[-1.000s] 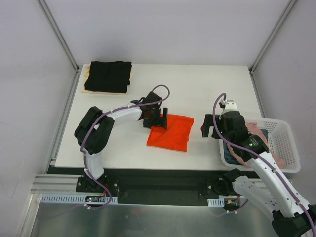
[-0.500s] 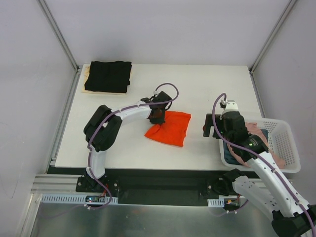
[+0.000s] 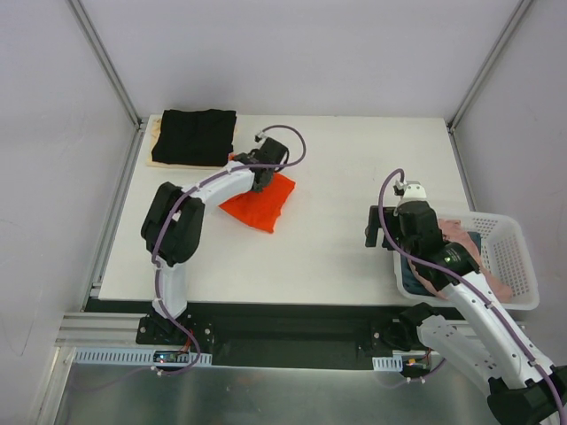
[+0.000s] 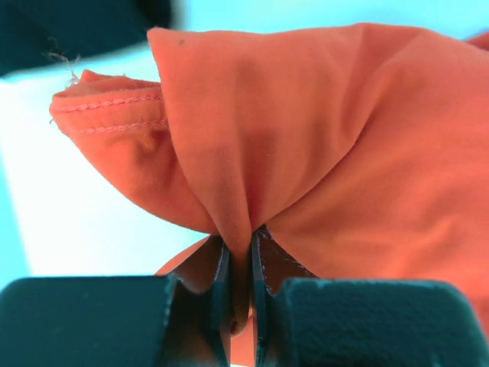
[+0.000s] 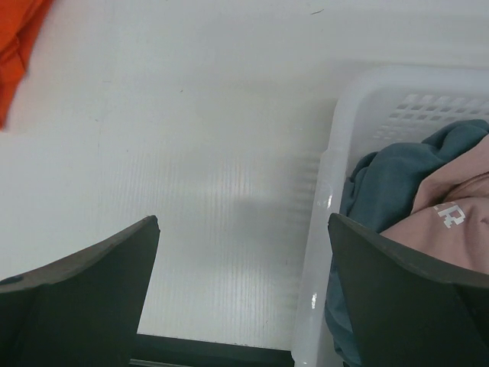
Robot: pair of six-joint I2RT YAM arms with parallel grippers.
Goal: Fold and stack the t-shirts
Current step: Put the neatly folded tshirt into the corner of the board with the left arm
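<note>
Looking down from above, the left pincer [image 3: 263, 173] sits at the far edge of the orange shirt [image 3: 257, 204], held up off the table and being carried toward the folded black shirt [image 3: 193, 135]. The right pincer [image 3: 383, 232] hangs near the basket [image 3: 516, 257]. At the left wrist, the jaws are clamped on an orange fold. At the right wrist, the jaws stand wide apart, holding nothing; a blue shirt [image 5: 382, 180] and a pink shirt [image 5: 458, 206] lie in the basket.

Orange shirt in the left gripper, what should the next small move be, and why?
Probably keep carrying it over onto the black folded shirt. The left gripper is shut on a pinched fold of the orange shirt, which is already lifted and moving toward that stack, so a short carry and lay-down would likely stack it.
</note>
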